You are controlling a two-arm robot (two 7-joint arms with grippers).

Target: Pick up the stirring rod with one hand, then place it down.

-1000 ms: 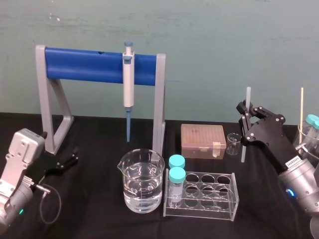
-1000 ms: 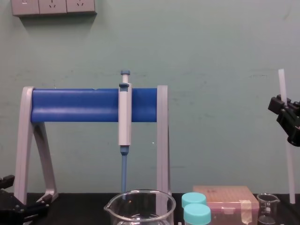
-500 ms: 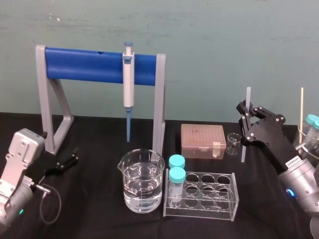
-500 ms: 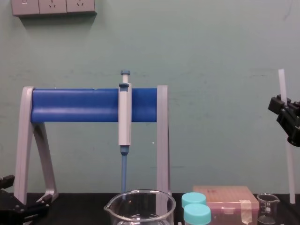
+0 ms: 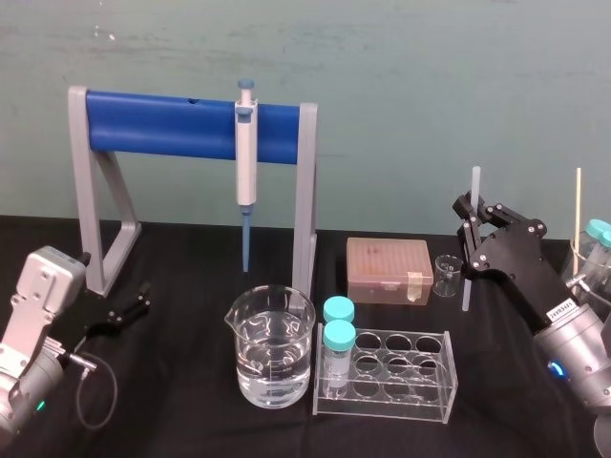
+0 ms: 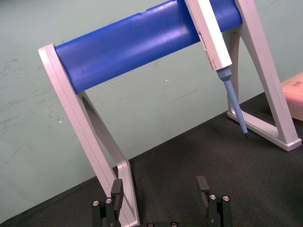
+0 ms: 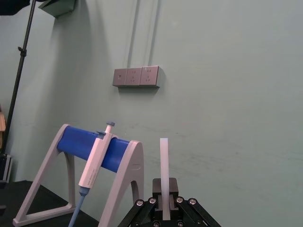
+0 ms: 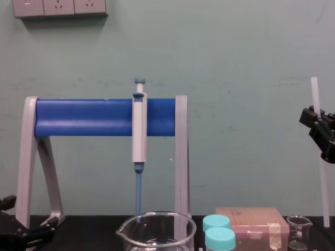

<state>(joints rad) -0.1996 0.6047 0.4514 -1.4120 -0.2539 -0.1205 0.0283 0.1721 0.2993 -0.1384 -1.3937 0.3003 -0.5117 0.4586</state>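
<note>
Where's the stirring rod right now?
Head view, right side: the rod stands upright, clamped in the right gripper, just right of the small beaker.

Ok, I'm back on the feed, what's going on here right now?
The right end effector is closed on the stirring rod and holds it upright next to the small beaker. The rod's lower end is down near the table; I can't tell whether it touches. The left end effector is open and idle, low beside the left leg of the stand.
</note>
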